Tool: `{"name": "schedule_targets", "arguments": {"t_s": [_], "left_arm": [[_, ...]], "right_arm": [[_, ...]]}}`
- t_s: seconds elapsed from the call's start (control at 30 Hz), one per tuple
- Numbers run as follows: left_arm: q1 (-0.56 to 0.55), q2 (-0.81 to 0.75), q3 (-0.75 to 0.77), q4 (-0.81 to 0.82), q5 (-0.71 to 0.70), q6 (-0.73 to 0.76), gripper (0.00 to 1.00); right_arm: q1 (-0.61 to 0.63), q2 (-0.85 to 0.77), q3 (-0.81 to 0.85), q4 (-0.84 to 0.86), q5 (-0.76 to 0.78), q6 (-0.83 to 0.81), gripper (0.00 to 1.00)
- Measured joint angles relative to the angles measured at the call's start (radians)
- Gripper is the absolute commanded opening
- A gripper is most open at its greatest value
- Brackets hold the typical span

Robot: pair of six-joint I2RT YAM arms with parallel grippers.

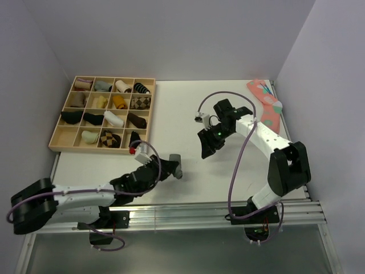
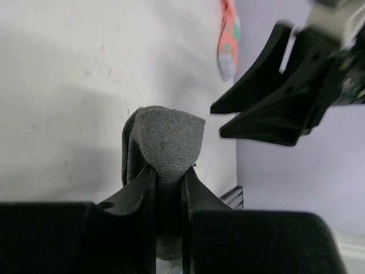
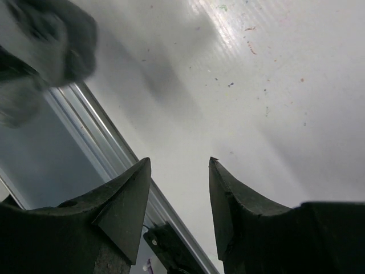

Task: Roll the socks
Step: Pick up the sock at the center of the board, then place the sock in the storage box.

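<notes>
While the left gripper is clenched on the bunched grey sock, holding it close to the near edge of the table about midway along, the right gripper hangs just beside it with its jaws parted and nothing between them. From the left wrist view the sock bulges out past the fingertips as a rounded wad, so I judge the roll to be formed or nearly so; whether it rests on the table I cannot tell. The next move probably calls for the free gripper to come in on the exposed end and tuck or steady it, with no slack given by the holding arm, or else for a carry toward the wooden tray at the far left corner. Room is best over the bare middle of the table. The metal rail runs right along the near edge under both wrists, the wall crowds the right edge, and a pink sock lies in the far right corner, well apart.
</notes>
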Motion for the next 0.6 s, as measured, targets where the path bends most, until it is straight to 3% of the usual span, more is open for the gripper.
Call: {"name": "schedule_targets", "arguments": {"t_s": [0.1, 0.3, 0.6], "left_arm": [[0.079, -0.167, 0.006, -0.113, 0.008, 0.049, 0.0], [0.366, -0.423, 0.055, -0.314, 0.058, 0.168, 0.0], [0.843, -0.419, 0.219, -0.502, 0.241, 0.319, 0.0]], "right_arm": [[-0.026, -0.021, 0.004, -0.003, -0.003, -0.02, 0.53], [-0.06, -0.069, 0.004, -0.006, -0.003, -0.055, 0.53], [-0.061, -0.084, 0.041, -0.016, 0.001, -0.109, 0.52]]}}
